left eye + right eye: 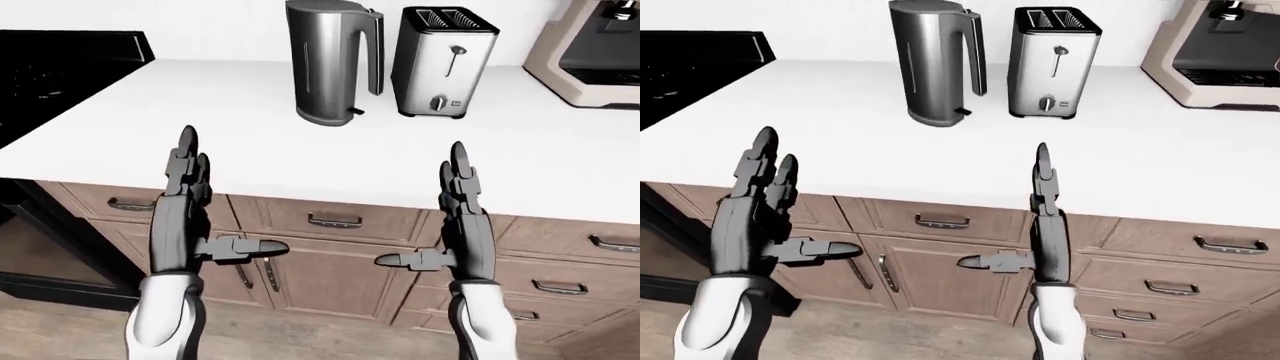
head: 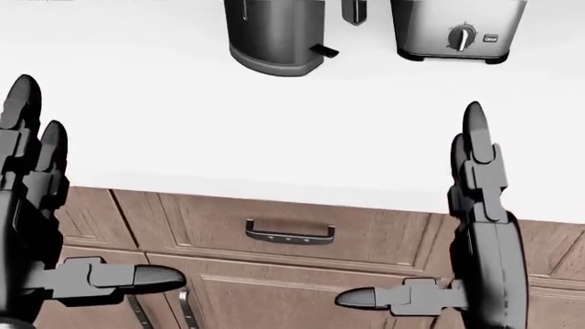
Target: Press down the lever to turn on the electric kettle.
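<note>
A tall brushed-steel electric kettle (image 1: 327,61) stands on the white counter (image 1: 250,127) near the top middle of the left-eye view. Its small black lever (image 1: 354,112) sticks out at the base on the right side; the lever (image 2: 324,51) also shows in the head view. My left hand (image 1: 205,196) and right hand (image 1: 445,210) hover open below the counter's near edge, fingers straight up, thumbs pointing inward. Both are well short of the kettle and hold nothing.
A steel toaster (image 1: 443,63) stands just right of the kettle. A beige coffee machine (image 1: 590,52) sits at the far right, a black stove (image 1: 55,71) at the left. Wooden drawers and cabinet doors (image 1: 335,259) run under the counter.
</note>
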